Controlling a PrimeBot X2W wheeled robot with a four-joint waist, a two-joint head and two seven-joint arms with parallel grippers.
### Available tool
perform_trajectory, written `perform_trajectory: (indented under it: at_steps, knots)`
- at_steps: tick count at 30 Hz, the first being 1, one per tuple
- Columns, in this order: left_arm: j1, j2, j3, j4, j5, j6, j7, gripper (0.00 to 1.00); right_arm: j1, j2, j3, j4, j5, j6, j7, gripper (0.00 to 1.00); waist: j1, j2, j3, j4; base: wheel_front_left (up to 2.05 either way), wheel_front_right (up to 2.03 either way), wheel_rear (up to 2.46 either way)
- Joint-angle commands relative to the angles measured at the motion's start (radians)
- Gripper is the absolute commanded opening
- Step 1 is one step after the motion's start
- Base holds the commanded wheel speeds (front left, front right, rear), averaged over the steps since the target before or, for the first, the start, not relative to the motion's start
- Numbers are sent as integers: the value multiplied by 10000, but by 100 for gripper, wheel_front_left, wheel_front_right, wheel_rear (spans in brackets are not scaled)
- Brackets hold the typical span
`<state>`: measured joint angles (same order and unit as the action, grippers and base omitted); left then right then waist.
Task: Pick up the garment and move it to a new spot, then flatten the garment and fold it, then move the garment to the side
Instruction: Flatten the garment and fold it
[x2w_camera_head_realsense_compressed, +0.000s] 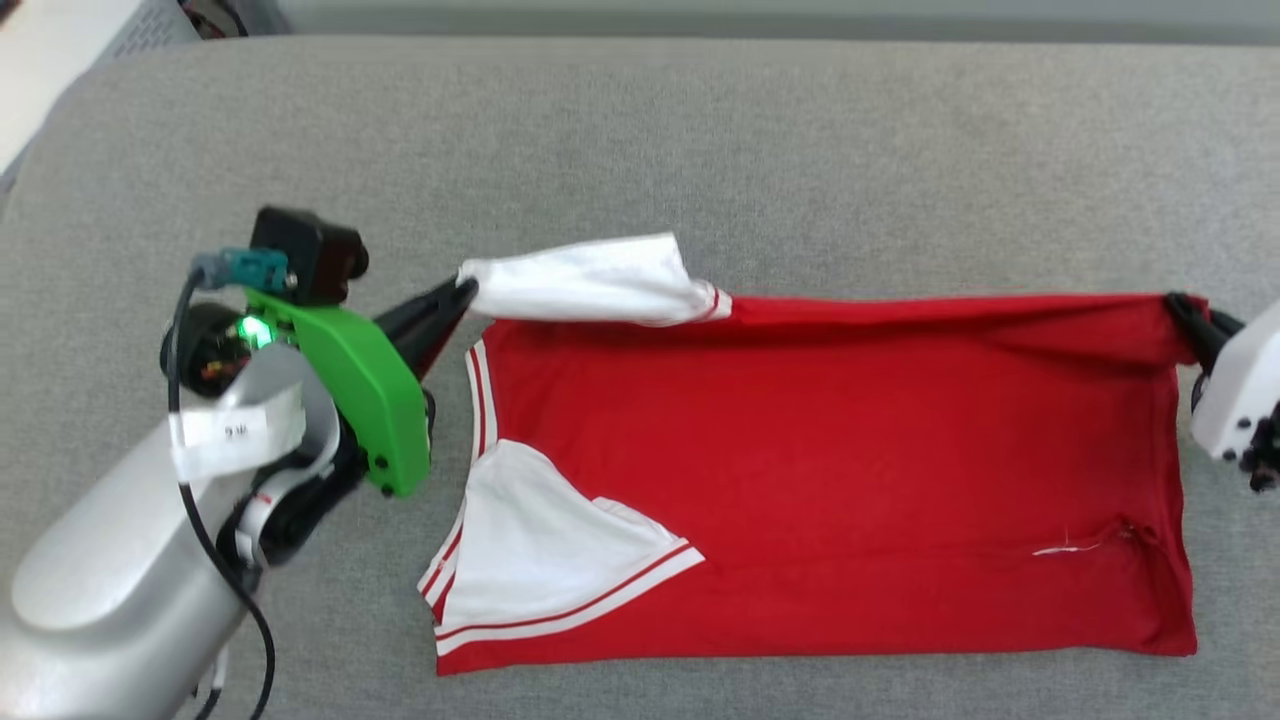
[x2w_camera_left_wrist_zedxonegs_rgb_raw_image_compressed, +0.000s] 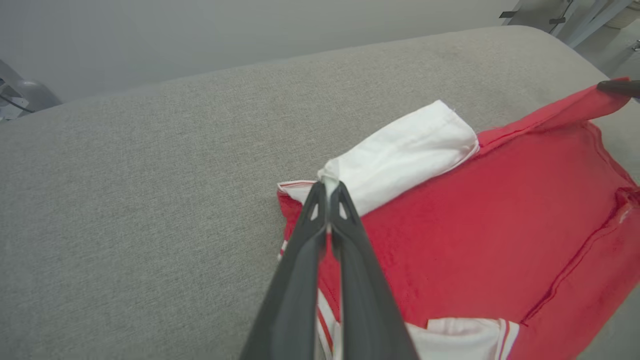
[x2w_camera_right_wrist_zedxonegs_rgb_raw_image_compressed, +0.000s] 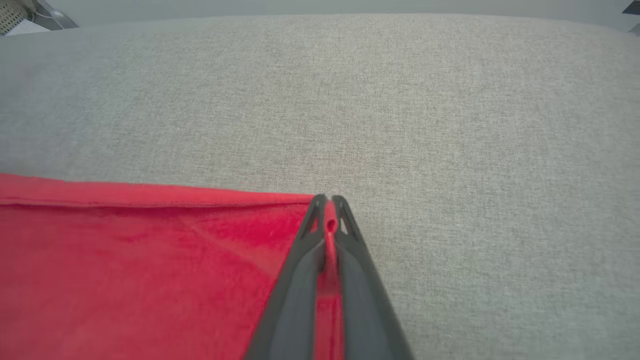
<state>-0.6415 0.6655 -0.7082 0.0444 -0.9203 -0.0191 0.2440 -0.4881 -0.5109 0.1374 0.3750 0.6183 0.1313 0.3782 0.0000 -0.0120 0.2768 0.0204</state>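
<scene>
The garment (x2w_camera_head_realsense_compressed: 820, 470), a red jersey with white sleeves and striped trim, lies spread across the grey cushion, collar end to the left. My left gripper (x2w_camera_head_realsense_compressed: 462, 292) is shut on the far white sleeve (x2w_camera_left_wrist_zedxonegs_rgb_raw_image_compressed: 400, 155), pinching its edge between the fingertips (x2w_camera_left_wrist_zedxonegs_rgb_raw_image_compressed: 329, 189). My right gripper (x2w_camera_head_realsense_compressed: 1180, 305) is shut on the far right corner of the red hem, with red cloth squeezed between its fingers (x2w_camera_right_wrist_zedxonegs_rgb_raw_image_compressed: 327, 205). The far edge of the garment is drawn taut between the two grippers. The near white sleeve (x2w_camera_head_realsense_compressed: 540, 540) lies flat.
The grey fabric surface (x2w_camera_head_realsense_compressed: 700, 150) stretches wide beyond the garment, with its rounded left corner at the top left. A pale object (x2w_camera_head_realsense_compressed: 60, 60) stands past that corner. The right arm's white wrist housing (x2w_camera_head_realsense_compressed: 1240, 390) sits at the right edge.
</scene>
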Motion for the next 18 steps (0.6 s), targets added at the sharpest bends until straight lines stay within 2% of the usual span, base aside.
perform_trajectory:
  at_steps: [1, 6, 12, 18]
  knots:
    - [436, 116, -4, -125, -174, 122, -89, 0, 460, -85, -64, -219, 185, -6, -61, 0, 0, 120, -595, 38, 0, 0, 0]
    - [1674, 431, -86, -612, -589, 470, -108, 0, 1893, -302, -57, -1139, 779, -6, 116, 0, 0, 120, -933, 176, 0, 0, 0]
    - [2978, 620, -380, -874, -894, 695, -200, 0, 3172, -621, -11, -1681, 1132, -6, 432, 0, 0, 120, -1130, 257, 0, 0, 0]
    - [3713, 427, -708, -572, -1074, 746, -293, 0, 3877, -884, 331, -1971, 1226, -6, 725, 0, 0, 120, -1218, 308, 0, 0, 0]
